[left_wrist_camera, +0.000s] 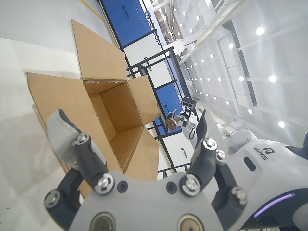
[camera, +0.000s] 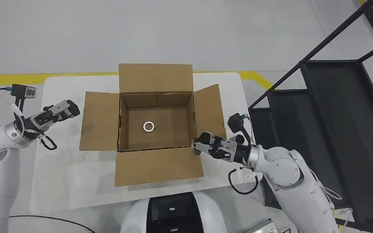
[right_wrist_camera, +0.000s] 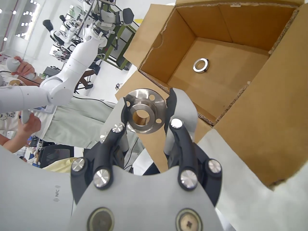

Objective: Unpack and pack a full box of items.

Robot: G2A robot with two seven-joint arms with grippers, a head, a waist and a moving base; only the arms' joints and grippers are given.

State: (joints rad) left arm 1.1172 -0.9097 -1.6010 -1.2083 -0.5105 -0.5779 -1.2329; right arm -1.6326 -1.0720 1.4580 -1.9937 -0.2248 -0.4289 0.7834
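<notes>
Box (camera: pixel 156 78) at frame centre holds one ring (camera: pixel 149 126). Right gripper (right_wrist_camera: pixel 148 100) pinches flange (right_wrist_camera: pixel 137 94) by the right flap; left gripper (camera: pixel 69 108) spread, empty. Judged unfinished.

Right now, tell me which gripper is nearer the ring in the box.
Right. The right gripper, shut on a flange, is at the box rim near the ring; the left gripper is beyond the opposite flap.
</notes>
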